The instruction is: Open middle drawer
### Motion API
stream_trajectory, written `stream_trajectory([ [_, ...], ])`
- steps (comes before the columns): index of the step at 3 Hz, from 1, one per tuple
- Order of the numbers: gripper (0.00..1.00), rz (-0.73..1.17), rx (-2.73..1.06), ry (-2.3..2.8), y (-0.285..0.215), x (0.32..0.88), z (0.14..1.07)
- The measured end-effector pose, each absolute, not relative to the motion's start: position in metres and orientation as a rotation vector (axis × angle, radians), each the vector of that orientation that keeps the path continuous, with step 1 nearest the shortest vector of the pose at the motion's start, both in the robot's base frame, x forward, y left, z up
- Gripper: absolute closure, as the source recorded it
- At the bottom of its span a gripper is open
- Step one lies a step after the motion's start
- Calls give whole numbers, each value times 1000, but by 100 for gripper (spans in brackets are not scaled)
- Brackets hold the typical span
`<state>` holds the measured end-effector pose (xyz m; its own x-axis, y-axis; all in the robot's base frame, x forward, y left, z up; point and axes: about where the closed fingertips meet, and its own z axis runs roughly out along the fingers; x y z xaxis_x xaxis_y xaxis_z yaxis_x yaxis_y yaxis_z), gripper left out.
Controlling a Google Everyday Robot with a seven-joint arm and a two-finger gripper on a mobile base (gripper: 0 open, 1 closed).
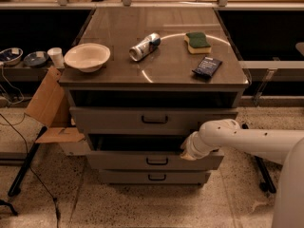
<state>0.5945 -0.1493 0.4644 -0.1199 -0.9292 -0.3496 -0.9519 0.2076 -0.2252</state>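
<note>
The middle drawer (142, 160) is a grey metal drawer with a small dark bar handle (156, 161). It sits between a taller top drawer (118, 120) and a shorter bottom drawer (123, 176). It stands pulled out a little, with a dark gap showing above its front panel. My white arm (247, 141) reaches in from the right. My gripper (185, 152) is at the drawer's upper edge, right of the handle, and is mostly hidden by the wrist.
On the cabinet top (118, 70) lie a white bowl (87, 56), a tipped can (145, 46), a green sponge (197, 42) and a dark packet (207, 66). An open cardboard box (50, 108) and cables are on the floor at the left. A dark stand leg (260, 172) is at the right.
</note>
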Motion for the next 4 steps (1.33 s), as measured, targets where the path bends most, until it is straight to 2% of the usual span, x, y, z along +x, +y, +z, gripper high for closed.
stream_trajectory([
  [2, 61, 105, -1722, 2072, -151, 586, 463],
  [4, 62, 124, -1648, 2081, -168, 551, 454],
])
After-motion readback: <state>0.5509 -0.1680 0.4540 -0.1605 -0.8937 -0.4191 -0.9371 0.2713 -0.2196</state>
